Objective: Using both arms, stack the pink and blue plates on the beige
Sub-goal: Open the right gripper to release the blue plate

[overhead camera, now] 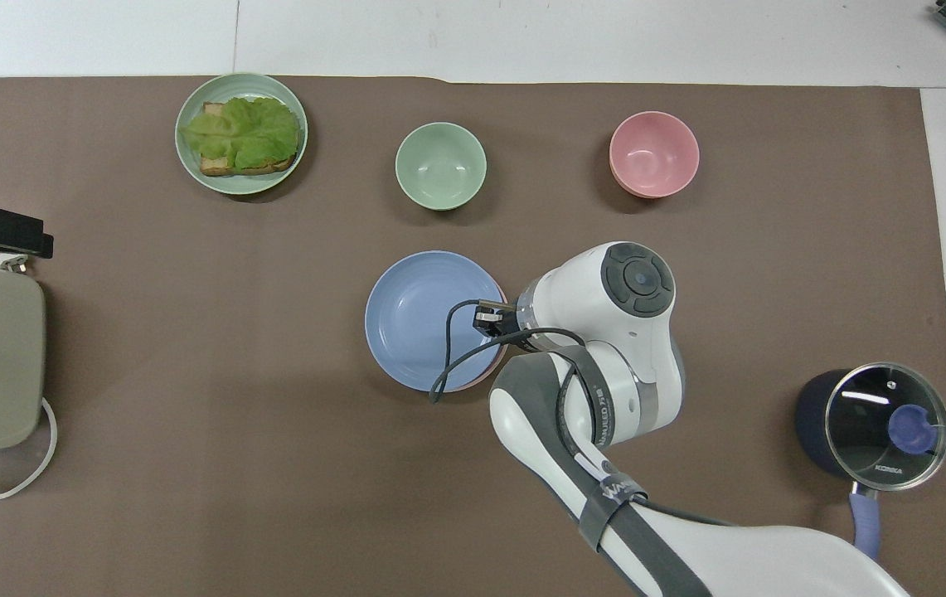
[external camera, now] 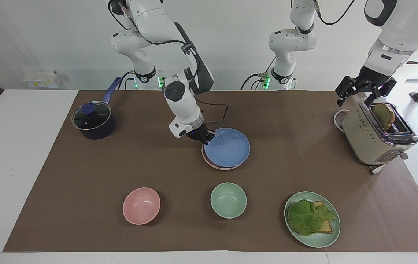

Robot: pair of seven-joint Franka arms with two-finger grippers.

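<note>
Right gripper (external camera: pixel 205 138) clamped on blue plate (external camera: pixel 227 147) rim mid-frame, plate atop pink plate (external camera: pixel 209 161), left gripper (external camera: pixel 363 96) spread open upper right.

White table (external camera: pixel 11 146) bears brown mat (external camera: pixel 84 172).

One plate (external camera: pixel 229 148) lies stacked on another plate (external camera: pixel 209 161), nearer the robots than two bowls (external camera: pixel 228 200).

Toaster (external camera: pixel 375 137), saucepan (external camera: pixel 93 122), two bowls (external camera: pixel 141 205), lettuce toast, perhaps, on green plate (external camera: pixel 322 240).
</note>
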